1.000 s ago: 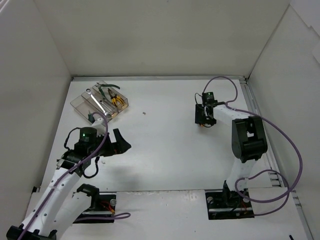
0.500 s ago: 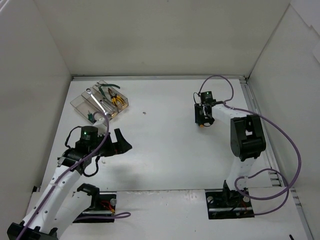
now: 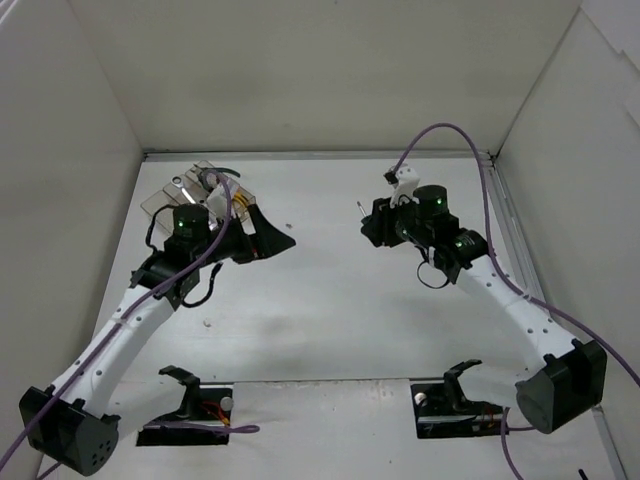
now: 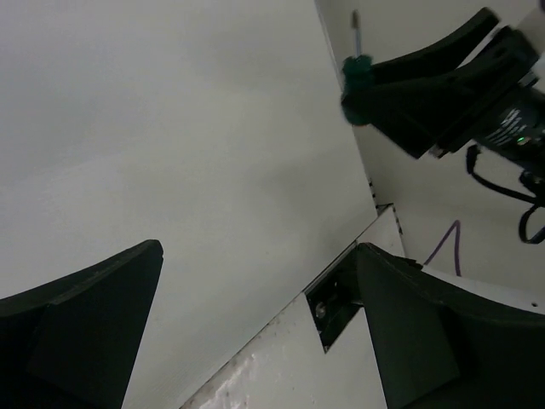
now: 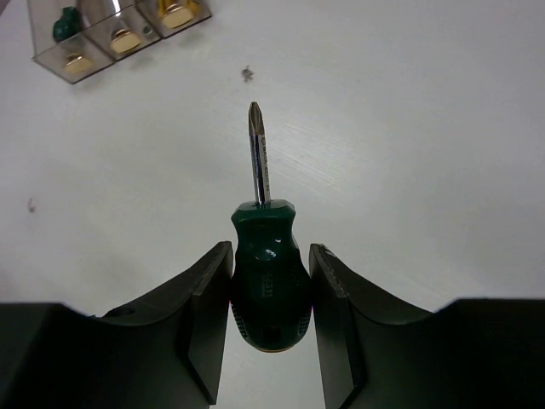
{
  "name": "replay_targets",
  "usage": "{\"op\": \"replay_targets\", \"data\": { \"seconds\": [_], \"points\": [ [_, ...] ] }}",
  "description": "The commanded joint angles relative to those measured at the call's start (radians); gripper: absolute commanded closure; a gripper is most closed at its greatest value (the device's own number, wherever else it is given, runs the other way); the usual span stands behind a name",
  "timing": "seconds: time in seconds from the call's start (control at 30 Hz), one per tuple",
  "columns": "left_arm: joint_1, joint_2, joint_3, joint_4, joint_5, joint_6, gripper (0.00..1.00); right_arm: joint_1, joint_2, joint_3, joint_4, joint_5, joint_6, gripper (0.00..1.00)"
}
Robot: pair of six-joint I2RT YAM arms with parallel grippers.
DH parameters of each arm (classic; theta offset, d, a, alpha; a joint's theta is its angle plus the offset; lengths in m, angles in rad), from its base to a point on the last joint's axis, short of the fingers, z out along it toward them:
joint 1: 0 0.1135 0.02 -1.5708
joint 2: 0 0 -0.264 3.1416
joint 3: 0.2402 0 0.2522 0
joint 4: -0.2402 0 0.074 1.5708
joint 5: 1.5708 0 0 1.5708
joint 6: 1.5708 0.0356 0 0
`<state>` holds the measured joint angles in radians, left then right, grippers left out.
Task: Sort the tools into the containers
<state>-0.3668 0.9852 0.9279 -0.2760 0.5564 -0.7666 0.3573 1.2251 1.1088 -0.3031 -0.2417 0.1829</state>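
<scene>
My right gripper (image 5: 271,285) is shut on a stubby dark green-handled screwdriver (image 5: 266,247), its Phillips shaft pointing away over the white table. In the top view that gripper (image 3: 372,228) hangs above the table's middle right, and the screwdriver's shaft (image 3: 358,208) sticks out to the left. The clear containers (image 3: 168,196) sit at the far left, partly behind my left arm, with pliers (image 3: 238,206) and a wrench inside. The right wrist view shows the containers' ends (image 5: 111,34). My left gripper (image 3: 275,232) is wide open and empty just right of the containers; the left wrist view shows it (image 4: 264,324) facing the held screwdriver (image 4: 356,64).
A small dark speck (image 5: 248,73) lies on the table between the containers and the screwdriver tip. White walls close the table in at the back and both sides. The arm bases (image 3: 195,410) stand at the near edge.
My right gripper has risen off the table with the screwdriver and moved left toward the middle. My left arm has stretched forward, its open gripper now beside the containers.
</scene>
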Motion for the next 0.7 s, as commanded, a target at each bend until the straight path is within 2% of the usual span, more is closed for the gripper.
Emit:
{"op": "replay_targets", "data": {
  "seconds": [0.0,0.33,0.47,0.53,0.67],
  "points": [
    [-0.061,0.071,0.113,0.204,0.028,-0.048,0.07,0.052,-0.042,-0.033,0.055,-0.087,0.033,1.00],
    [-0.239,0.266,0.270,0.293,-0.121,-0.063,0.15,0.152,-0.122,-0.053,0.099,-0.105,0.087,1.00],
    [-0.273,0.308,0.299,0.285,-0.226,-0.069,0.26,0.178,-0.134,-0.056,0.114,-0.107,0.101,1.00],
    [-0.297,0.317,0.305,0.293,-0.251,-0.069,0.28,0.184,-0.138,-0.058,0.117,-0.103,0.104,1.00],
    [-0.308,0.372,0.344,0.301,-0.274,-0.080,0.41,0.193,-0.138,-0.056,0.122,-0.111,0.107,1.00]
  ]
}}
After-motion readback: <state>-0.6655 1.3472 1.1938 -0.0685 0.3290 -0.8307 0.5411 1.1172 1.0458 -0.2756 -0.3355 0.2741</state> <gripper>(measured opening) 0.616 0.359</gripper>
